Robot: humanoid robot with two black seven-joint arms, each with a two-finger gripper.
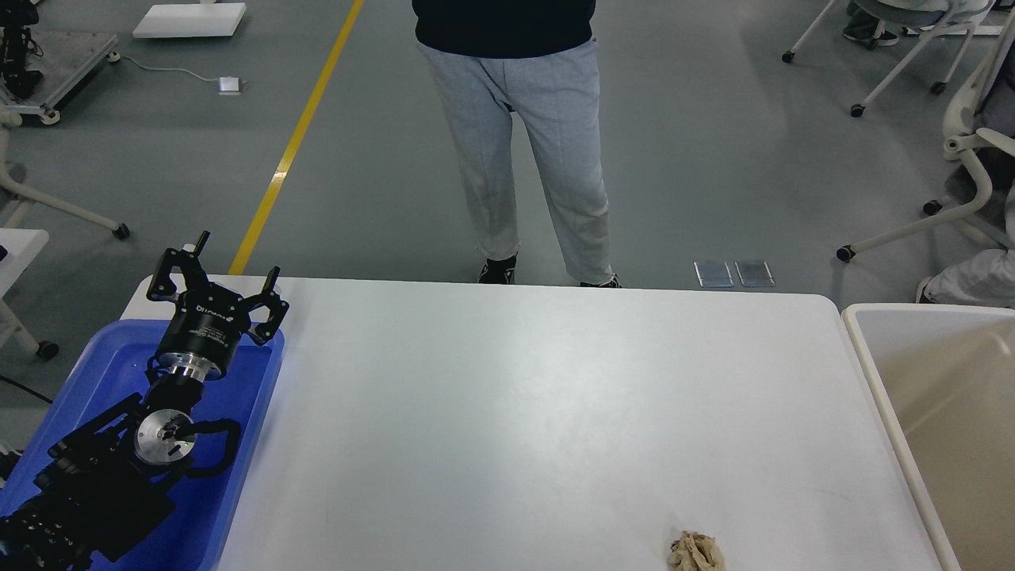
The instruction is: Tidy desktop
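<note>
1. A large smooth white rectangular bench [539,412] with rounded corners fills the lower view.
2. The left black two-finger end effector [216,279] hangs above a blue plastic tray [246,396] at the bench's left end, fingers spread wide, gripping nothing.
3. A crumpled tan paper wad [696,552] lies near the bench's front edge.
4. A beige open bin [880,381] stands just right of it.

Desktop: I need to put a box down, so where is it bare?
The desktop is bare from the blue tray across to the beige bin. Only a crumpled brown wad sits at the near edge. The left end effector, open, crowds the tray side.
</note>
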